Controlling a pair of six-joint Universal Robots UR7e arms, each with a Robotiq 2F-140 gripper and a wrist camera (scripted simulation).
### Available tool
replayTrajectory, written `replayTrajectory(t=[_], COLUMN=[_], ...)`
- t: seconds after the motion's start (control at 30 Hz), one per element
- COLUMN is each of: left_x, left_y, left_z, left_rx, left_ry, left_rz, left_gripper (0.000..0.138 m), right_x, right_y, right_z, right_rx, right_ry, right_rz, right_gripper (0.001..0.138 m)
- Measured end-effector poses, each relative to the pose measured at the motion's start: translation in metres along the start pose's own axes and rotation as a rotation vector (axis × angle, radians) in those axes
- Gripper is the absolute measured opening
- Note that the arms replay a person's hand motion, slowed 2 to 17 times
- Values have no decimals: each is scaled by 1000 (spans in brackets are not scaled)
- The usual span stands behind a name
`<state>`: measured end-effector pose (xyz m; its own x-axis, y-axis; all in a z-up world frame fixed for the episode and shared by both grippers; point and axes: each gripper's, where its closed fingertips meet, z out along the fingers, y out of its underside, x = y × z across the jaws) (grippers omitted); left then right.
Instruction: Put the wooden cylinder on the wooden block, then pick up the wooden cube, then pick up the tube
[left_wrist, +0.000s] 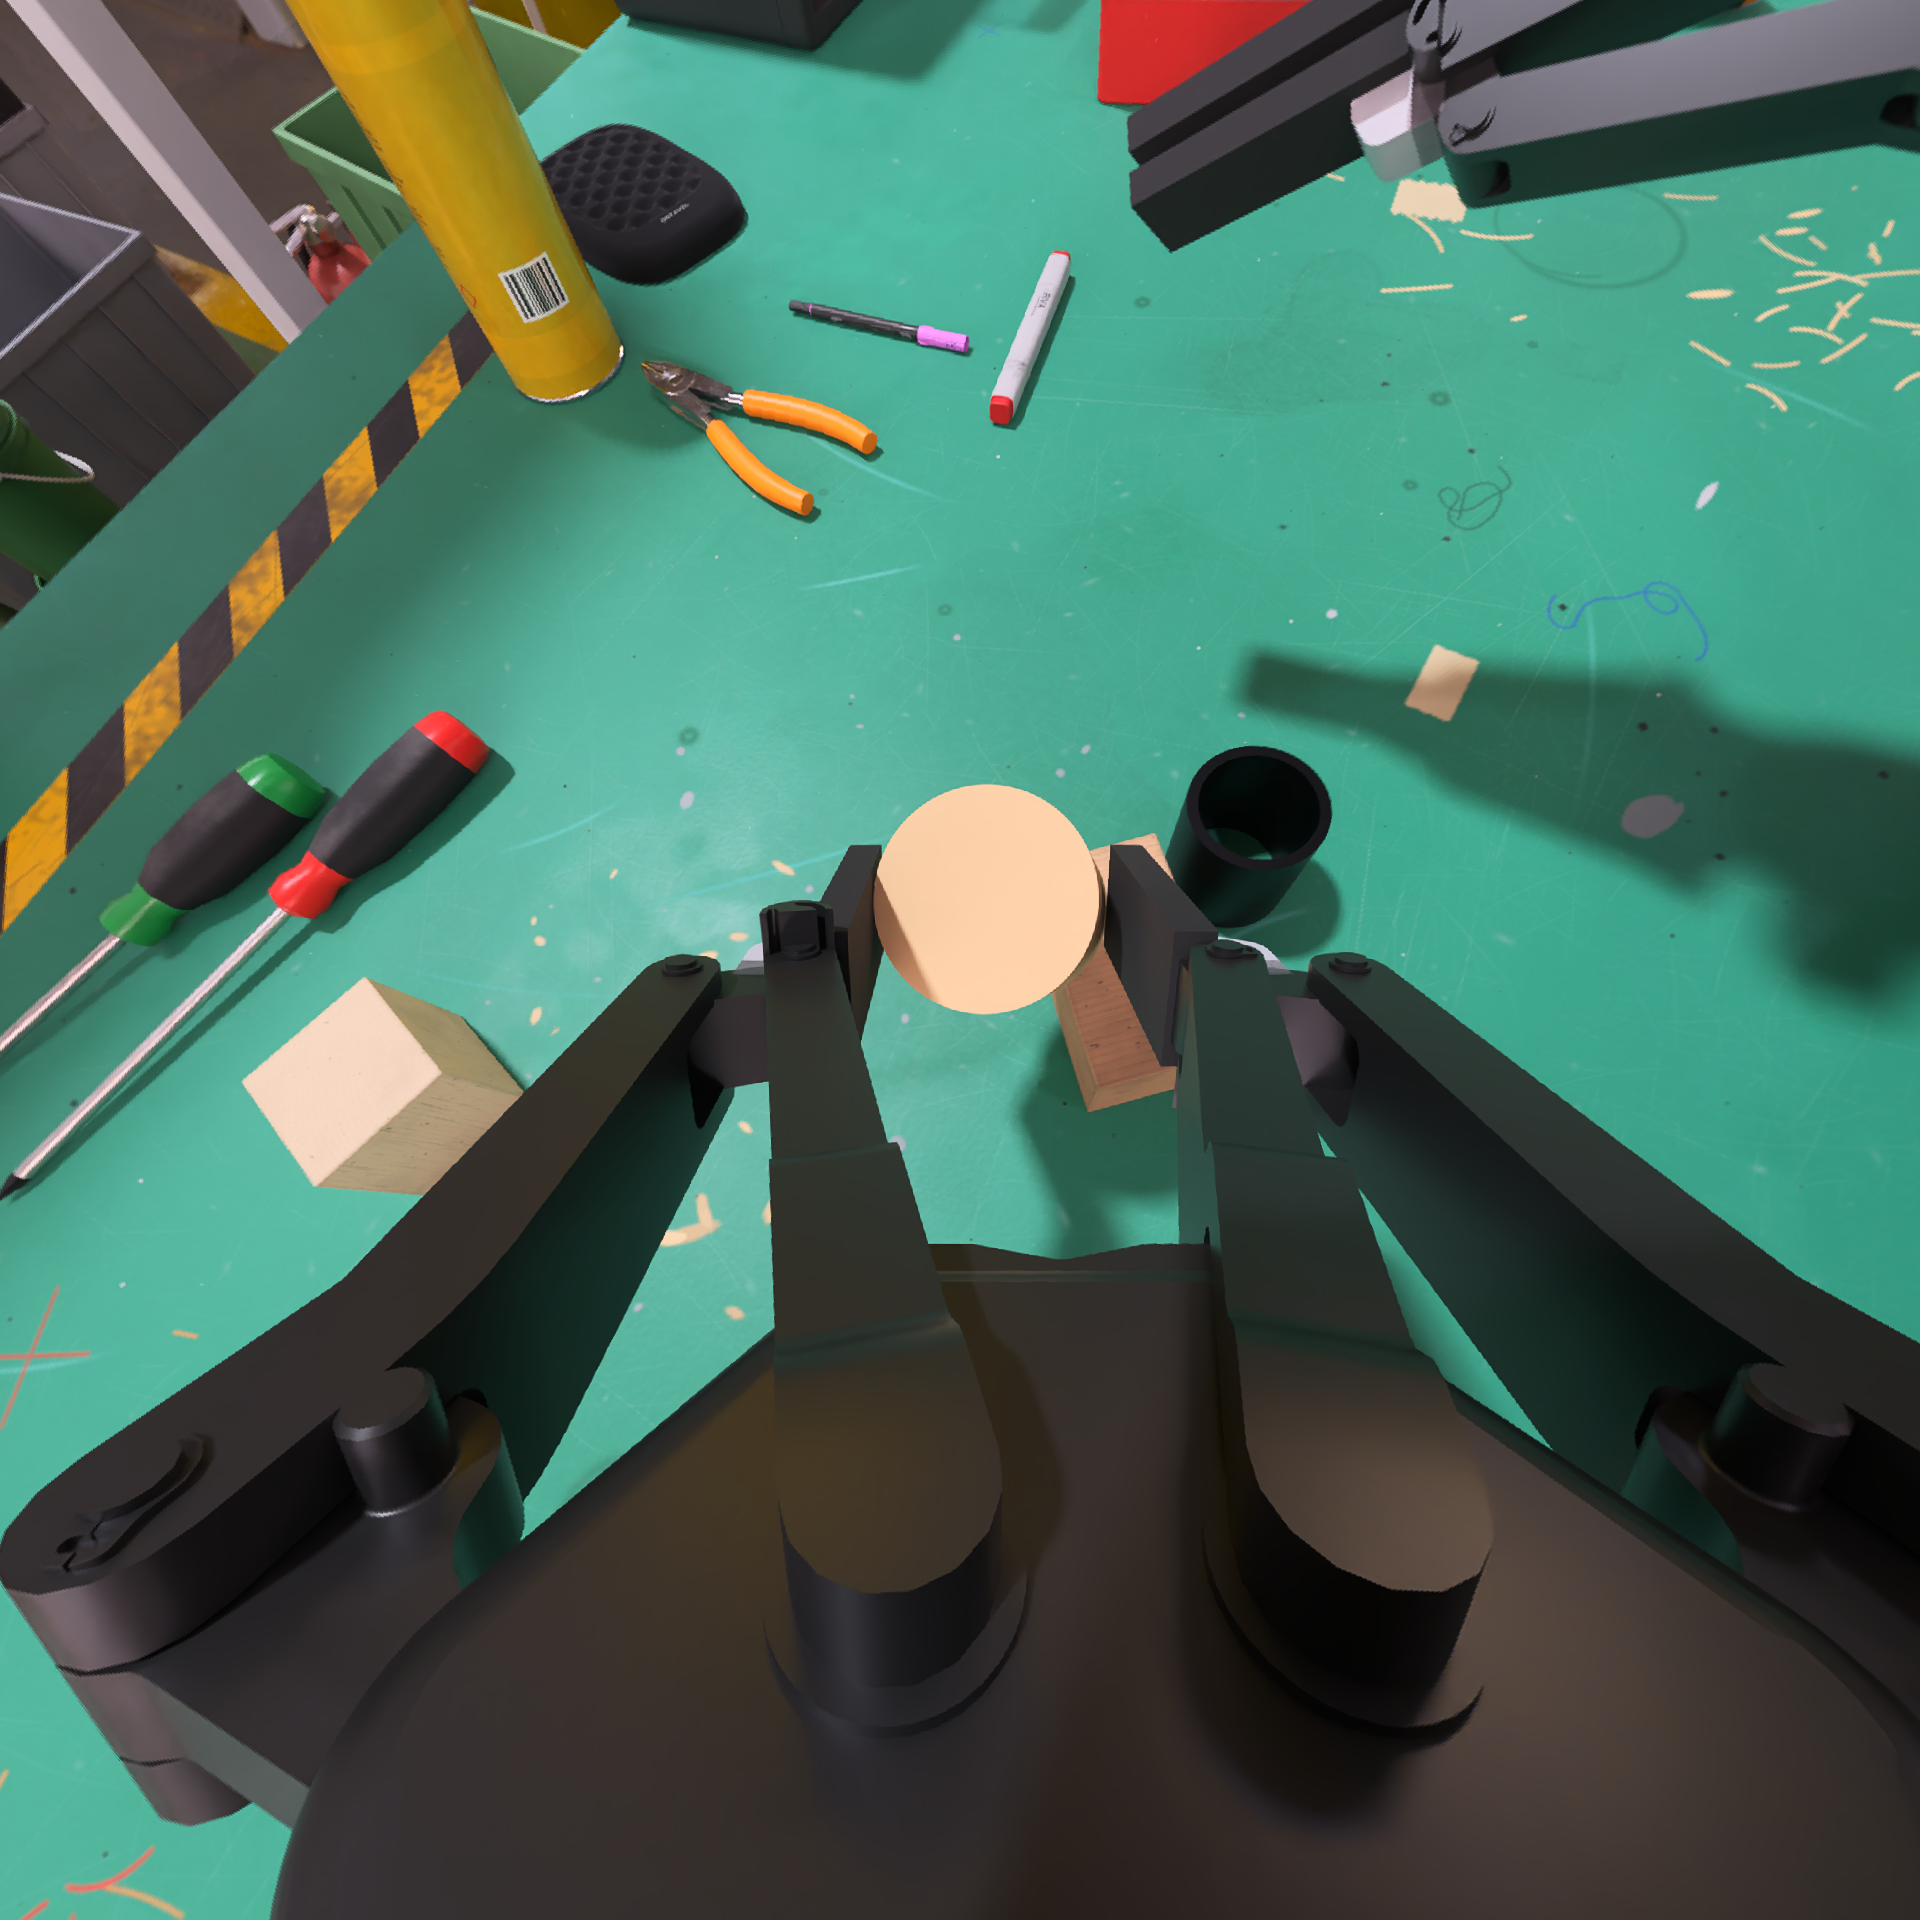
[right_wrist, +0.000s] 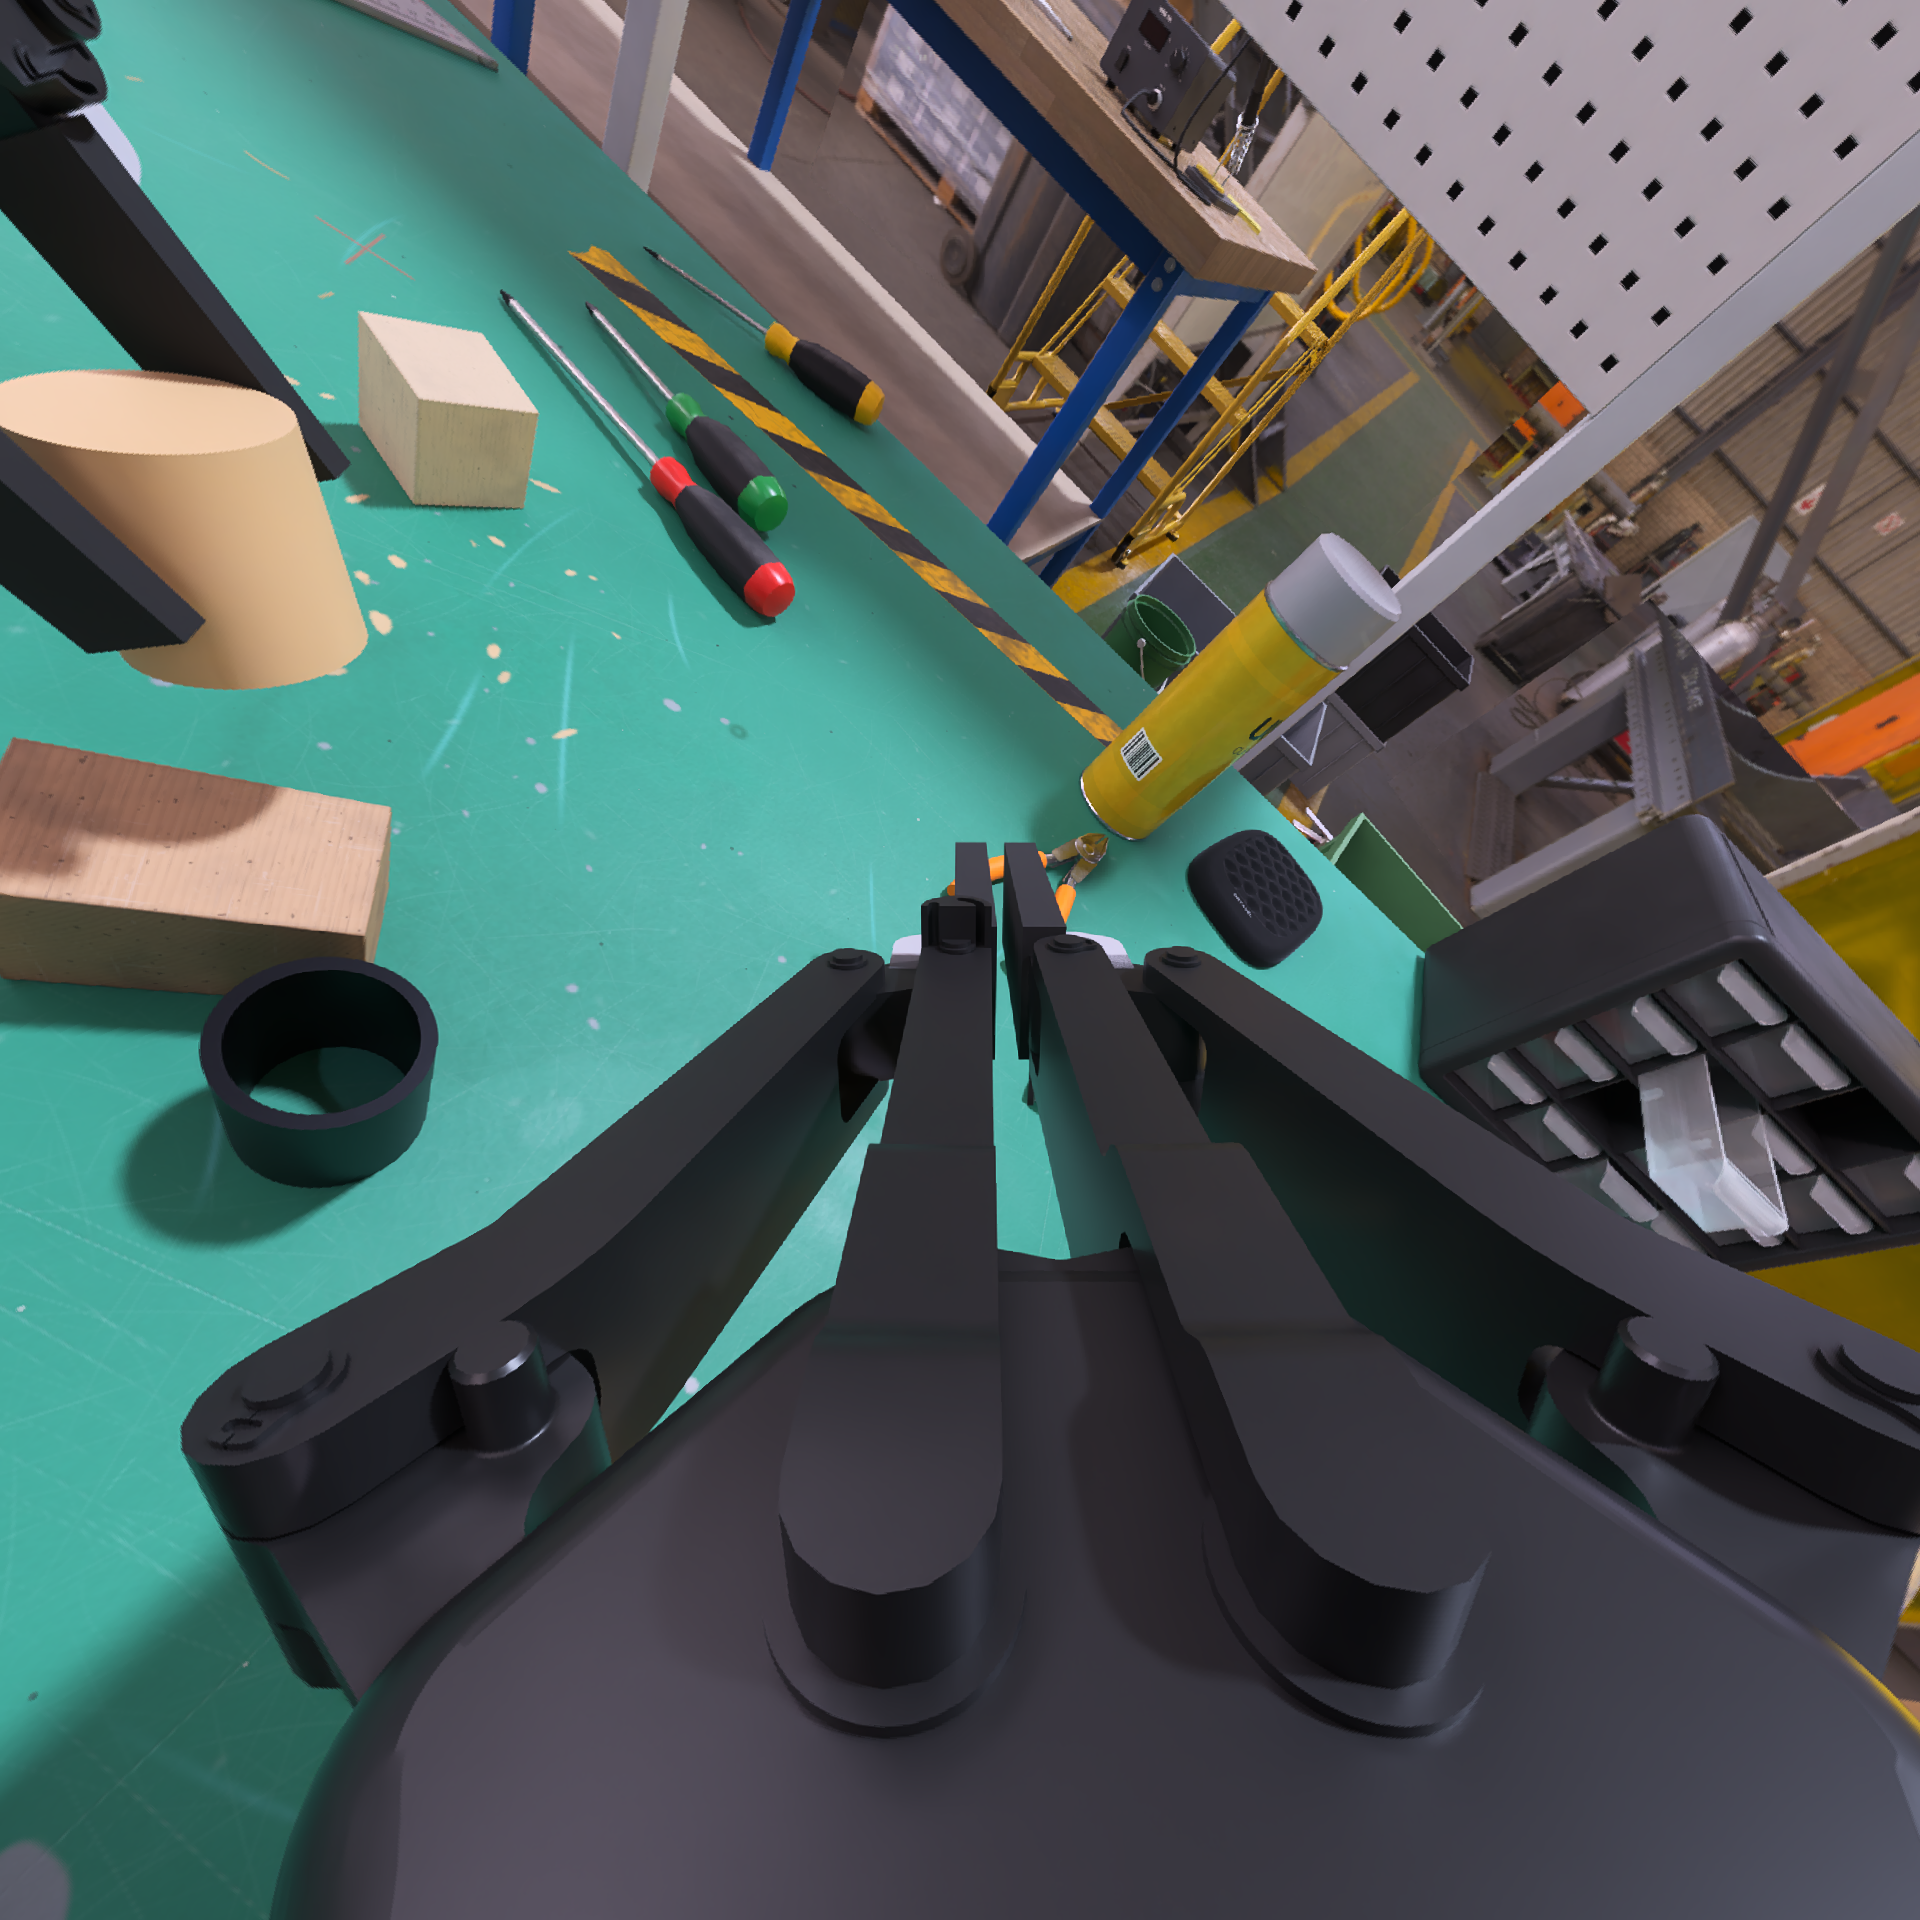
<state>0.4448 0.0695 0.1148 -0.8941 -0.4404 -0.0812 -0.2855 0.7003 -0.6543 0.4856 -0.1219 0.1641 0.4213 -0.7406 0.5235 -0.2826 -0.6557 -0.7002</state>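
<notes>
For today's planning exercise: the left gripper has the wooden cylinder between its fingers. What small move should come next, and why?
Probably carry it sideways until it is over the wooden block, then lower. The left gripper is shut on the wooden cylinder, which the right wrist view shows beside the block, not above it, with its base seemingly just clear of the table. The right gripper is shut and empty.

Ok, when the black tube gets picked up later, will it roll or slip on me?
The tube stands on end, a short open ring, so it probably won't roll unless knocked onto its side. Its wall looks smooth and dark, so the fingers might slip; gripping across the wall seems safer. It sits close to the wooden block, so a push could nudge it against that.
</notes>
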Motion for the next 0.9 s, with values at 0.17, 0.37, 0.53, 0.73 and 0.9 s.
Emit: replayTrajectory(t=[0.17,0.37,0.53,0.73,0.9], left_x=[9,17,23,31,34], left_y=[-3,-6,-8,-10,-10], left_z=[-1,-2,-1,0,2], left_rx=[-16,-33,-40,-51,-64], left_ry=[2,-10,-21,-29,-46], left_rz=[-36,-77,-103,-121,-129], left_gripper=[58,58,58,58,58], right_x=[0,-1,-2,-3,-3], right_y=[0,1,1,2,3], right_z=[1,1,2,3,4], right_rx=[-1,-4,-8,-15,-21], right_ry=[-2,-3,-4,-6,-7], right_rz=[-1,-4,-7,-13,-18], right_gripper=[5,5,5,5,5])
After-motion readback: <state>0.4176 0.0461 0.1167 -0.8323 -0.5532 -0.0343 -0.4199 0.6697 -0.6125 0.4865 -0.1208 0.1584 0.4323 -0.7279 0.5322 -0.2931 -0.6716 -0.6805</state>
